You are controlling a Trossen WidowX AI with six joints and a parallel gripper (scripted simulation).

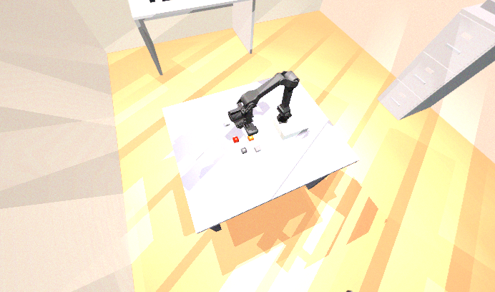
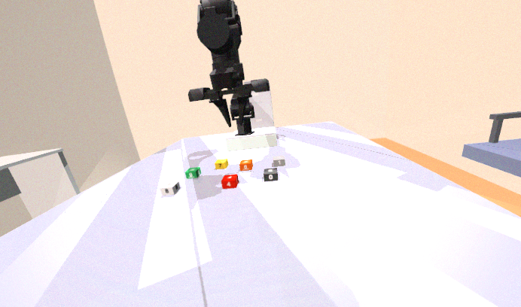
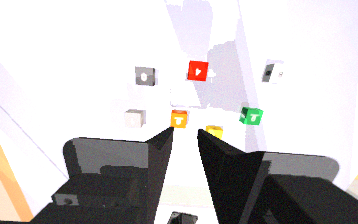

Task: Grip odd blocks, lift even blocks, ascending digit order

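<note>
Desk, exterior view: a pale desk [image 1: 184, 10] [image 2: 44, 154] stands beyond the worktop's left edge.
White block [image 1: 226, 124] [image 2: 169, 189] [image 3: 274, 72]: shows 8; nearest the left edge.
Green block [image 2: 193, 173] [image 3: 251, 116]: digit unclear.
Yellow block [image 2: 220, 164] [image 3: 214, 132]: shows 7; towards the far edge.
Red block [image 1: 235, 139] [image 2: 230, 181] [image 3: 198, 71]: shows 4; flat on the worktop, in front of the yellow and orange blocks.
Hand [image 1: 250, 129] [image 2: 236, 124] [image 3: 185, 131]: raised above the table, fingers partly spread, nothing between them.
Orange block [image 1: 250, 137] [image 2: 246, 165] [image 3: 179, 119]: digit unclear; probably next. It lies below the hand and slightly right, so the move likely calls for a small shift, wider fingers, then descent.
Black block [image 1: 244, 150] [image 2: 270, 174] [image 3: 145, 76]: shows 0.
Grey block [image 1: 257, 148] [image 2: 278, 161] [image 3: 134, 118]: faint 1; nearest the right edge.
Worktop [image 1: 278, 163] [image 2: 330, 229] [image 3: 80, 50]: white, crossed by pale shadows.
Chair [image 2: 502, 156]: blue-grey, beyond the right edge.
</note>
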